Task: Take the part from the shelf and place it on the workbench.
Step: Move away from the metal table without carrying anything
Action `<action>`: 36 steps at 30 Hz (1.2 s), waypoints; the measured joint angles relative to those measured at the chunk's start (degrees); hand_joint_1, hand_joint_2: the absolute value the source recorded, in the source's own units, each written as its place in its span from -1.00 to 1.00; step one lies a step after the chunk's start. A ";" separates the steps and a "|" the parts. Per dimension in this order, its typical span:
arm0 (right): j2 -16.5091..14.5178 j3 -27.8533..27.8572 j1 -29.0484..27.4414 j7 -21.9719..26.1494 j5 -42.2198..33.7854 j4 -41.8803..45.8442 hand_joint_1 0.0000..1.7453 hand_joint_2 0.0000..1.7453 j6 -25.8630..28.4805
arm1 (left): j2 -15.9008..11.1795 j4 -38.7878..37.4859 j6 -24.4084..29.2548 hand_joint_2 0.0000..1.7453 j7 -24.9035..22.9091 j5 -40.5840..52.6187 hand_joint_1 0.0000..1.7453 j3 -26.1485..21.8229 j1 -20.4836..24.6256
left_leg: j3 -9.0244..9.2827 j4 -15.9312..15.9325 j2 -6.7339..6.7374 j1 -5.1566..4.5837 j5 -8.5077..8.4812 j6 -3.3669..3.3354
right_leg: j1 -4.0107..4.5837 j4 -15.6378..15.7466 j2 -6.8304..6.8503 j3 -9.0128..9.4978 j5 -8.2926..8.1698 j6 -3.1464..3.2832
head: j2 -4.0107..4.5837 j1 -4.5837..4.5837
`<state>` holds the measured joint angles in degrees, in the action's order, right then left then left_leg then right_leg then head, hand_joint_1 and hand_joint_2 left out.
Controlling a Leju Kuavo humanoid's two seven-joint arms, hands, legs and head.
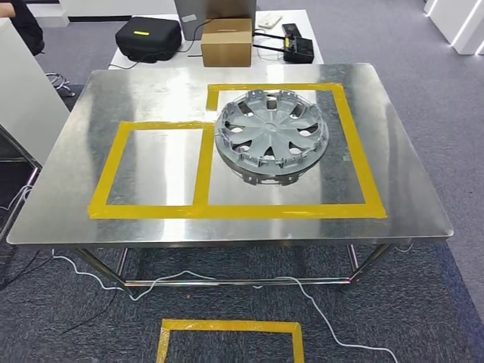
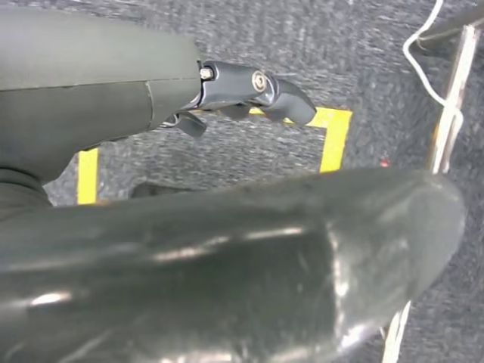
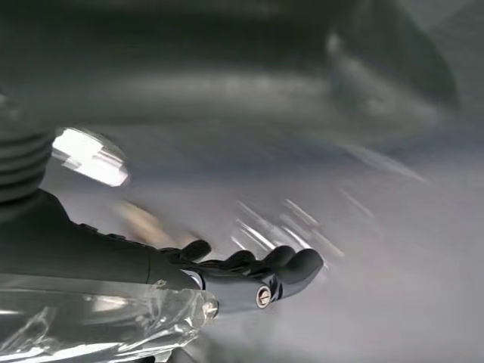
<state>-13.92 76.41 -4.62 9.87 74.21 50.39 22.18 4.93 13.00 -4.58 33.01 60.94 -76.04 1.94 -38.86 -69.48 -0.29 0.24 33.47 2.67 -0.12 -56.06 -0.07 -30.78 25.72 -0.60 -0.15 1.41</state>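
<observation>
Head view shows the part, a grey plastic wheel cover with spoke cut-outs and a clipped rim, lying flat on the bench. It sits inside the larger yellow tape box, toward that box's far left corner, its edge just beside the tape strip shared with the smaller box. The bench top is brushed, reflective metal on thin steel legs; white cable trails over the grey carpet below, where another tape square marks the floor. Beyond the bench stand a cardboard box and a black case.

The part is round, so it has no long axis to line up. It lies ahead of and above both arms, which appear to hang low. Being right of the bench's middle, I judge it nearer the right arm.

Left wrist view shows the left robot hand over carpet and floor tape, fingers loosely extended, holding nothing. Right wrist view is blurred; the right robot hand has its fingers stretched out together, empty.

Judging by this, the part is already placed.
</observation>
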 joint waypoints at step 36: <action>1.52 9.96 7.80 -14.62 1.38 -35.69 -1.00 -1.00 -19.12 | -0.42 0.00 -1.05 -1.00 -1.52 4.69 -1.00 0.30 1.01 | 9.91 9.25 0.33 0.04 -5.17 -0.06 | 0.08 -0.40 0.24 -2.76 -2.32 -0.70 | 0.00 -0.16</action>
<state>-12.40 86.37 3.19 -4.75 75.58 14.70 3.06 4.51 13.00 -5.63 31.49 65.64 -75.75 2.95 -28.94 -60.23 0.04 0.28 28.29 2.61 -0.04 -56.46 0.17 -33.54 23.40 -1.30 -0.15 1.25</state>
